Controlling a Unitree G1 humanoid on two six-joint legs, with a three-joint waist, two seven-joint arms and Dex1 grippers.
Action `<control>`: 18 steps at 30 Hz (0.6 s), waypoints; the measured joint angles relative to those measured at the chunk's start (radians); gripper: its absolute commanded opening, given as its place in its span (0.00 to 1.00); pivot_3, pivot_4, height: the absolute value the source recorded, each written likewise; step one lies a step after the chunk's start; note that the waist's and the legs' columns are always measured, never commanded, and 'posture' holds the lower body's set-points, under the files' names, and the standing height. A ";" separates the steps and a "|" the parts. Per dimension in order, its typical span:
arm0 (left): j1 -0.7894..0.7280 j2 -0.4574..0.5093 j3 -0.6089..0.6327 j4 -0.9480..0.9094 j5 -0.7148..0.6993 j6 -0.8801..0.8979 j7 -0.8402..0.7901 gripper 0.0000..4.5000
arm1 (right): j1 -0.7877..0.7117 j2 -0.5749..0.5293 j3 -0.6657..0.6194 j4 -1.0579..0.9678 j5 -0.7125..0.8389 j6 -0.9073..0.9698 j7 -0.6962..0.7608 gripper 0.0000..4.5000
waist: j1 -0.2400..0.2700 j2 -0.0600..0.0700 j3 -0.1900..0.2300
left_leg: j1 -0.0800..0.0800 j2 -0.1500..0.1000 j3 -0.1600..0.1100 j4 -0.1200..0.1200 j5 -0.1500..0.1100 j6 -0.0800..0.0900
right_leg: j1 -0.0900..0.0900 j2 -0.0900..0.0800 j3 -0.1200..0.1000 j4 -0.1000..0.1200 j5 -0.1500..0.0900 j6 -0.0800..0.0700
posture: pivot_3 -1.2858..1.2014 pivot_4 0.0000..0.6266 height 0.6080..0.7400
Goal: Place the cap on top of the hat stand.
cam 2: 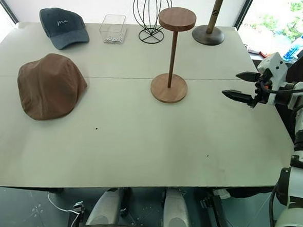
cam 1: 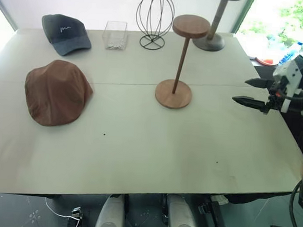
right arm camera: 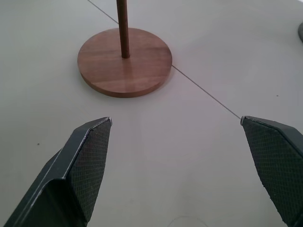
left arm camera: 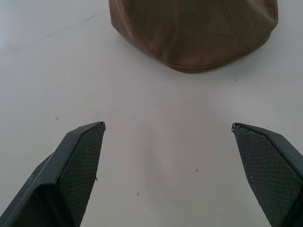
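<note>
The soft reddish-brown flat cap (cam 1: 57,92) lies flat on the big pale grey table (cam 1: 139,149), at the middle left of the left eye view. Nothing holds it. The brown wooden hat stand (cam 1: 181,61), with its round disc top, thin rod and round flat base, stands upright near the upper middle, well apart from the cap. Its top is bare.

The left gripper (left arm camera: 168,130) has its two black fingers spread wide with nothing between them. In the left wrist view the cap sits just ahead of them, not touching. The right gripper (cam 1: 251,92) hangs at the right edge of the left eye view, above the table. Its fingers are wide open too and hold nothing. In the right wrist view the stand's base lies ahead of it.

So the job looks like it is at the very start: the cap must be picked up first. I think the left gripper should go forward to the cap's near edge, close on the floppy cloth, then lift it up and over to the disc top.
</note>
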State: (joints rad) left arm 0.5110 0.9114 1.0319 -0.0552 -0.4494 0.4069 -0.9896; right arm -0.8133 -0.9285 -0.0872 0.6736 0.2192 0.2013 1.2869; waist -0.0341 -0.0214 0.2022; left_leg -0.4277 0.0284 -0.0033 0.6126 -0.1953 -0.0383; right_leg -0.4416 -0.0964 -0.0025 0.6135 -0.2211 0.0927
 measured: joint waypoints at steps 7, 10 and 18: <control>-0.004 -0.003 0.005 -0.007 -0.005 0.004 -0.009 1.00 | -0.021 0.001 0.001 0.042 -0.008 -0.037 0.007 0.99 | -0.012 0.000 0.000 | 0.001 0.001 0.001 0.001 0.000 0.000 | 0.000 0.002 0.000 0.001 0.000 0.000 | 0.52 0.24 1.00; -0.012 -0.003 0.005 -0.006 -0.005 0.004 -0.011 1.00 | -0.021 0.001 0.001 0.057 -0.009 -0.047 0.012 0.99 | -0.012 0.000 0.000 | 0.001 0.002 0.001 0.001 0.000 0.000 | 0.000 0.002 0.000 0.001 0.000 0.000 | 0.52 0.24 1.00; -0.058 0.009 0.002 0.017 -0.005 0.002 -0.028 1.00 | -0.021 0.004 0.001 0.065 -0.012 -0.080 0.020 0.99 | -0.011 0.000 0.000 | 0.001 0.002 0.001 0.001 0.000 0.000 | 0.000 0.003 0.000 0.003 0.000 0.000 | 0.52 0.24 1.00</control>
State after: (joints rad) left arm 0.4532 0.9199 1.0337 -0.0377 -0.4541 0.4092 -1.0177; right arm -0.8340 -0.9248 -0.0861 0.7390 0.2073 0.1213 1.3070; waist -0.0453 -0.0215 0.2021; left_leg -0.4263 0.0306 -0.0027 0.6136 -0.1953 -0.0383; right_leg -0.4414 -0.0933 -0.0025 0.6165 -0.2207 0.0924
